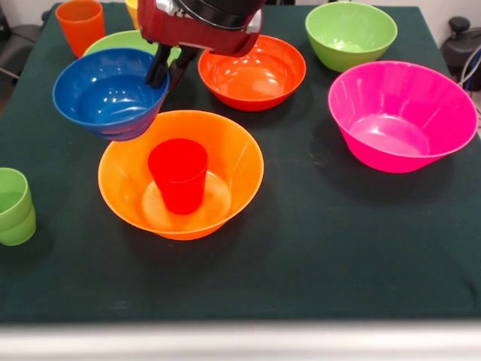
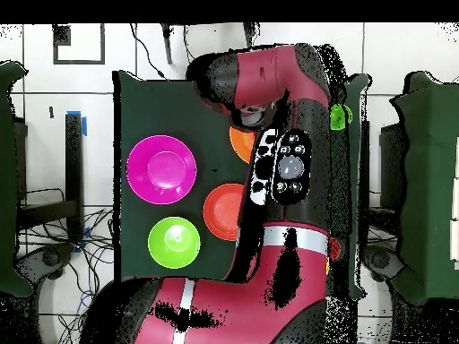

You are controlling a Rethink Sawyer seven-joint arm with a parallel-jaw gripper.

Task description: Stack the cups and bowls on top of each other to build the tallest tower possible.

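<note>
Gripping the small blue bowl [image 1: 110, 92] by its rim (no readable labels), the tool [image 1: 167, 69] holds it tilted.

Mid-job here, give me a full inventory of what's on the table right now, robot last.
large orange bowl: 1, orange, centre of the table, upright.
red cup: 1, red, upright inside the large orange bowl.
blue bowl: 1, blue, held tilted above the orange bowl's far left rim.
red-orange bowl: 1, behind the orange bowl.
pink bowl: 1, right side.
light green bowls: 2, one far right, one far left behind the blue bowl.
light green cup or cups: left edge; count unclear.
orange cup: 1, far left corner.
gripper: 1, black fingers closed on the blue bowl's rim.
</note>
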